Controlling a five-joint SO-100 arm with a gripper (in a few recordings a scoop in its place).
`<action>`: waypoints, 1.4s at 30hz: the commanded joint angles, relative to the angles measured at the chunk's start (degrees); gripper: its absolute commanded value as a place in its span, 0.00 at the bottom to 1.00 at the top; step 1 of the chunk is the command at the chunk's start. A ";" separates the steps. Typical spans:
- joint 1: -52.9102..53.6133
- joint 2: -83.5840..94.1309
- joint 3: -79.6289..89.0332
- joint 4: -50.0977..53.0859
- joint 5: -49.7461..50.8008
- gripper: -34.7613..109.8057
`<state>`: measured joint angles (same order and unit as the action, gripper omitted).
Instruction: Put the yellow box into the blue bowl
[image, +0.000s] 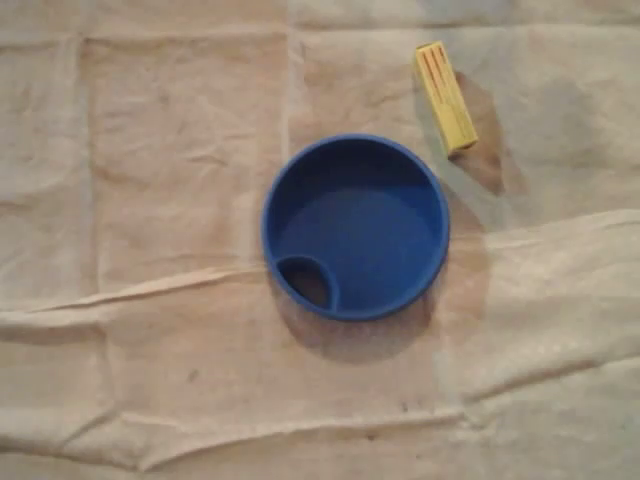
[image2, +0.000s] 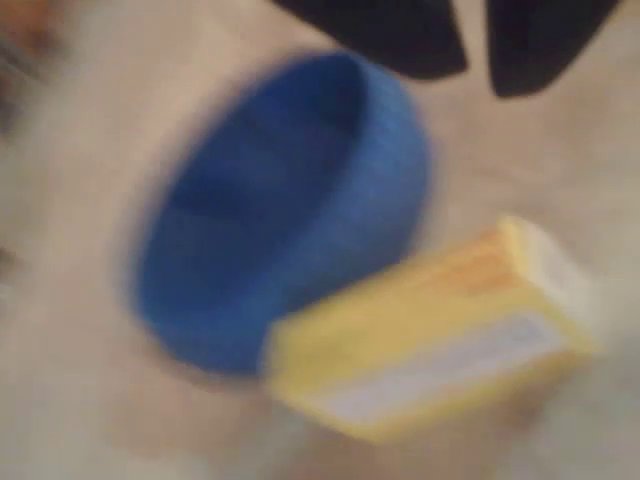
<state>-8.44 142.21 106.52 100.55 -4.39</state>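
Arm pose: in the wrist view, blurred, the gripper (image2: 472, 80) sits at the top edge, its two dark fingers (image2: 380, 35) pointing down over the scene.
Gripper state: fingers a little apart, nothing between them.
Count: one blue bowl (image: 355, 225), one yellow box (image: 446, 97).
Box position: lying flat on the creased beige cloth (image: 150, 150), just beyond the bowl's upper-right rim in the overhead view, outside it.
Wrist view layout: box (image2: 430, 340) below the fingers, bowl (image2: 280, 220) beside it.
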 joint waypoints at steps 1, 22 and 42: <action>-0.09 -8.26 -9.49 -0.53 -6.06 0.24; 10.63 -25.58 -24.96 0.00 -87.63 0.24; 17.14 -38.94 -26.02 -0.97 -112.59 0.39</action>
<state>8.17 103.10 84.02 100.46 -115.84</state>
